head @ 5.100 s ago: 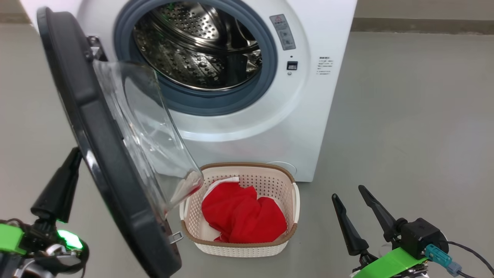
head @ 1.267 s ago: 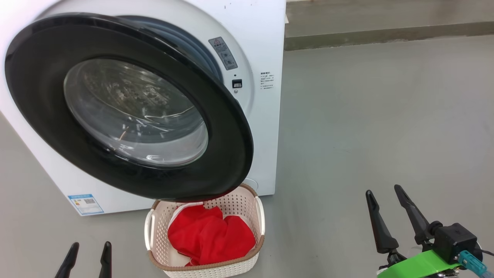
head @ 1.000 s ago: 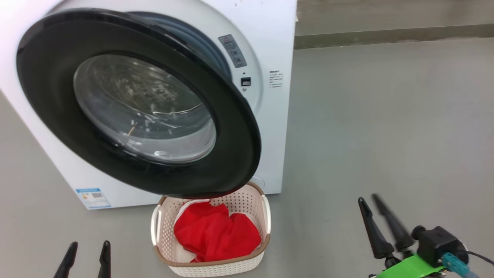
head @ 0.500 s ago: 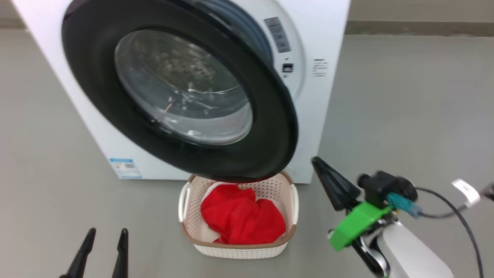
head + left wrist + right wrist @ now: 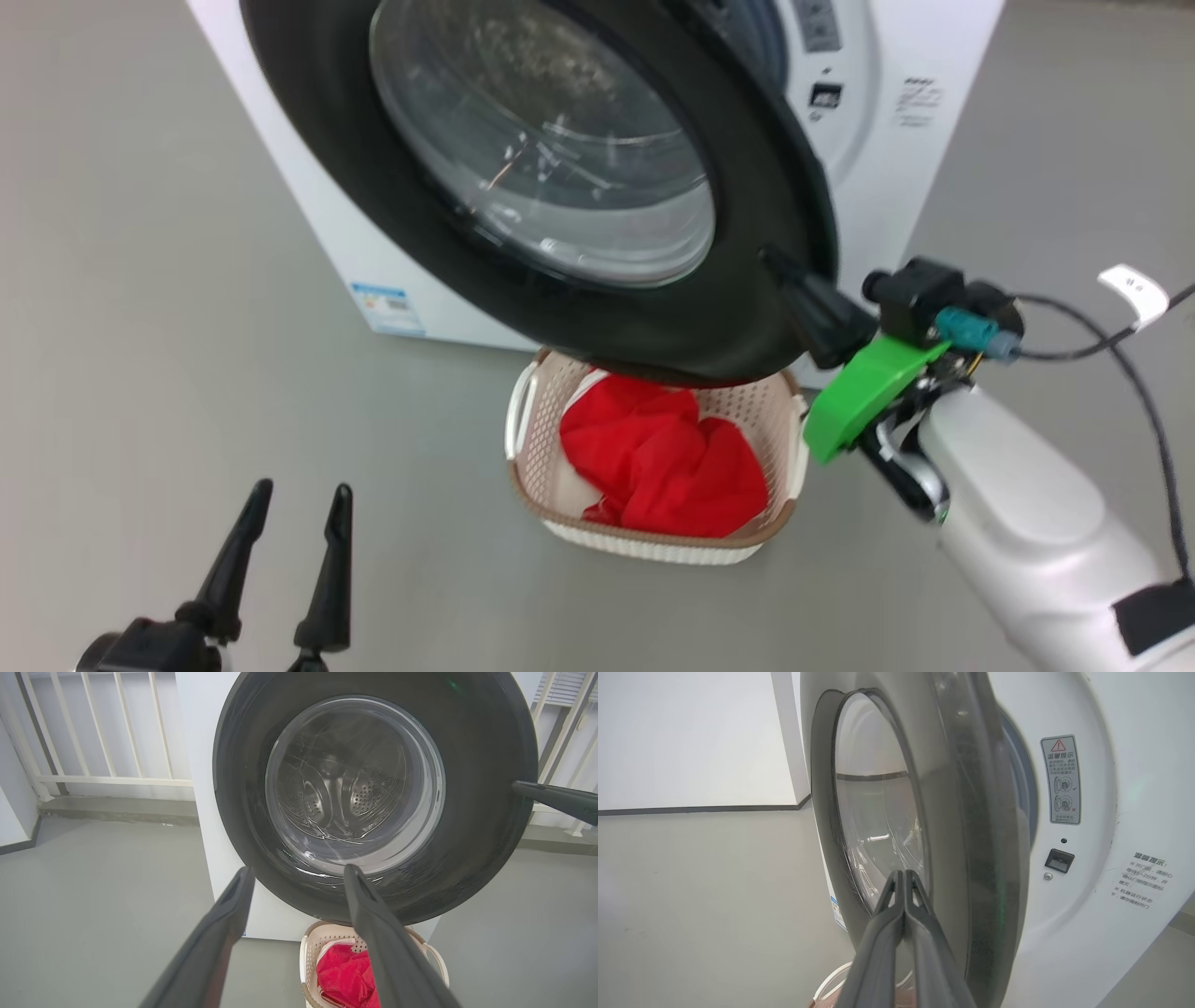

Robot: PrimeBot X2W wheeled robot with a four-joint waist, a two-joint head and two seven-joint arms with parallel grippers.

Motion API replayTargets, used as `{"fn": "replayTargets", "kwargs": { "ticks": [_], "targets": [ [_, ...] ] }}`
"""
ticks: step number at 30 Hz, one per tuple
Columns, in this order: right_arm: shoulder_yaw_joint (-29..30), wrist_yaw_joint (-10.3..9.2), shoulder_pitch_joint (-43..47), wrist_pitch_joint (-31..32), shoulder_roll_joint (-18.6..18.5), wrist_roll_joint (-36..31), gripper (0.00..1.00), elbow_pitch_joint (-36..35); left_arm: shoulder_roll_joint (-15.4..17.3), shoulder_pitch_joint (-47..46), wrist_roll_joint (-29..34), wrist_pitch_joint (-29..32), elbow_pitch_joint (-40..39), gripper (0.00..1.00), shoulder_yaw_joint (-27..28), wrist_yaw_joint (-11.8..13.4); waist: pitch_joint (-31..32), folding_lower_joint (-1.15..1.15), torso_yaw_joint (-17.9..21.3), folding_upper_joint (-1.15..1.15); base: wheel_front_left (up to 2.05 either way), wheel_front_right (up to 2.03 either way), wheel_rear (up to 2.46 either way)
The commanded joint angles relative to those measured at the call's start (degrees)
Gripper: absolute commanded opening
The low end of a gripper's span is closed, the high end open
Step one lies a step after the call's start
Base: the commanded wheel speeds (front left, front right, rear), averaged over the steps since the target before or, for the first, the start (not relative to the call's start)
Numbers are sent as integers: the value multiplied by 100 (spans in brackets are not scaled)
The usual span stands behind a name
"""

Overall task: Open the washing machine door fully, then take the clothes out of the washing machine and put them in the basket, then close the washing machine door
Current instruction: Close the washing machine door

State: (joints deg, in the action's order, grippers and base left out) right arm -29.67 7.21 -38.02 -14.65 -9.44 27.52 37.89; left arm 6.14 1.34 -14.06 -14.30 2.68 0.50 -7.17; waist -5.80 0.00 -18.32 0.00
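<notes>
While the washing machine door (image 5: pixel 560 168) hangs ajar, right gripper (image 5: pixel 903 873) clenched empty, tips at the door's rim, left gripper (image 5: pixel 303 487) spread open before the washing machine (image 5: pixel 896 177), red clothes (image 5: pixel 663 457) in basket (image 5: pixel 653 546) at its foot.

Smooth grey floor (image 5: pixel 140 280) all around, matt, with faint scuffs. In the left wrist view, a white railing (image 5: pixel 103 728) of upright bars at upper left, standing on a low grey kerb (image 5: pixel 117 809); a slatted blind (image 5: pixel 565 686) at the upper right corner. In the right wrist view, a plain white wall (image 5: pixel 691 737) meeting the floor along a dark skirting strip (image 5: pixel 700 808), turning a corner near the middle.
</notes>
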Motion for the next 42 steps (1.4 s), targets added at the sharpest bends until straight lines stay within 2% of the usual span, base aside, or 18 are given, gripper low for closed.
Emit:
{"fn": "replayTargets", "kwargs": {
  "ticks": [1, 8, 11, 17, 28, 33, 40, 42],
  "targets": [
    [-79, 28, -255, -35, -25, 50, 0, -20, 10, -292, 50, -70, -124, 100, 136, -32, -386, 0, -348, 0, 0, 0, 0],
    [284, 28, -786, -35, -210, -73, 0, 185, -68, -490, 40, -70, -76, 100, 40, -32, -724, 0, -475, 0, 0, 0, 0],
    [341, 28, -999, -35, -263, -63, 0, 273, -71, -598, -137, -70, -100, 100, -165, -32, -861, 0, -499, 0, 0, 0, 0],
    [470, 28, -1683, -35, -468, -90, 0, 556, 123, -866, -535, -70, -210, 100, -410, -32, -1264, 0, -583, 0, 0, 0, 0],
    [648, 28, -2800, -35, -573, -209, 0, 924, 283, -1235, -620, -70, -271, 100, -574, -32, -1925, 0, -644, 0, 0, 0, 0],
    [542, 28, -2860, -35, -464, -243, 0, 935, 327, -1343, -620, -70, -229, 100, -570, -32, -1963, 0, -590, 0, 0, 0, 0],
    [344, 28, -2442, -35, -355, -212, 0, 441, 311, -1377, -593, -70, -135, 100, -484, -32, -1779, 0, -321, 0, 0, 0, 0],
    [406, 28, -2254, -35, -341, -251, 57, 199, 296, -1379, -604, -70, -74, 100, -473, -32, -1689, 0, -212, 0, 0, 0, 0]
  ]
}}
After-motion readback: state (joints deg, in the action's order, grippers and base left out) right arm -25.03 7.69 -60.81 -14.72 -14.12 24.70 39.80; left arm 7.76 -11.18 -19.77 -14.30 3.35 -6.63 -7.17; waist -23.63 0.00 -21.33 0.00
